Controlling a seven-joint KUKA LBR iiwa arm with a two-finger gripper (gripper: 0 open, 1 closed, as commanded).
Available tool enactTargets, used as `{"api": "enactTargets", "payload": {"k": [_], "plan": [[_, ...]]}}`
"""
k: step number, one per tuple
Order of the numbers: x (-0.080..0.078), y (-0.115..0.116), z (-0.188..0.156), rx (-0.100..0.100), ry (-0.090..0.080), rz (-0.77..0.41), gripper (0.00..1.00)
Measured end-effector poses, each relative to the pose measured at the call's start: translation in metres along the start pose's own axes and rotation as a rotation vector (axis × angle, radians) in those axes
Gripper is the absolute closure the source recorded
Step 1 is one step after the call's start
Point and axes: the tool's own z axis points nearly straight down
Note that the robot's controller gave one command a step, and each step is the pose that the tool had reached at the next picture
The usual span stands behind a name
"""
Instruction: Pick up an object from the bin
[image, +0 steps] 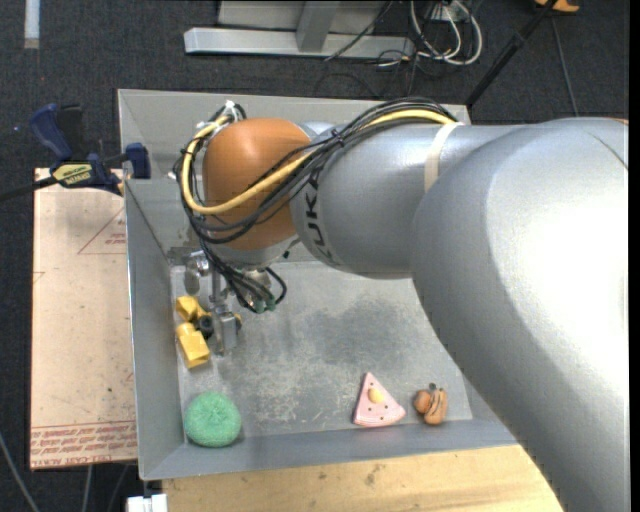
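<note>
Toy (192, 345), yellow and blocky, perhaps two pieces, perhaps one with a dark middle: cannot tell which. Lies on the floor of the bin (150, 330) close against the left wall, about halfway along it, at the foot of the sloping side. Probably slid down there and came to rest.

Just to its right, gripper (218, 332), pointing down and low over the floor. Touching the toy or merely beside it: cannot tell. Apart or together: cannot tell either, the fingers hard to tell from the toy and the wrist parts. Seems lined up for a descent on the toy, with little room to spare on the wall side.

Further out, along the near wall: green ball (212, 418) in the left corner; pink wedge (378, 402) and small brown-orange lump (431, 404) side by side, well apart from the gripper.
</note>
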Motion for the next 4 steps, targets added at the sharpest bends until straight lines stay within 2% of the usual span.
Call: {"api": "enactTargets", "payload": {"k": [1, 2, 3, 4], "plan": [[-0.001, 0.003, 0.007, -0.001, -0.001, -0.043, 0.0], [0.032, 0.015, 0.005, -0.001, 0.001, -0.311, 0.0], [-0.035, 0.005, 0.027, 0.0, -0.004, -0.402, 1.0], [-0.035, 0.005, 0.027, -0.001, -0.004, -0.402, 1.0]]}}
